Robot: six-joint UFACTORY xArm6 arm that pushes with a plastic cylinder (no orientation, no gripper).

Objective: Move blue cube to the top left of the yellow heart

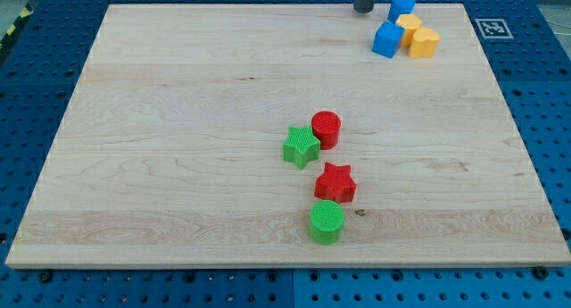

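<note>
A blue cube [387, 39] sits near the view's top right of the wooden board [178, 120]. It touches a yellow block [409, 28] on its upper right. A second yellow block [425, 42], which may be the heart, lies to the right of the cube. Another blue block [402, 8] sits just above the yellow ones. My tip [363, 10] is at the view's top edge, up and to the left of the blue cube, apart from it.
A red cylinder [326, 129] and a green star [302, 146] touch near the board's middle. Below them are a red star [335, 182] and a green cylinder [327, 221]. A marker tag [492, 27] sits at the top right corner.
</note>
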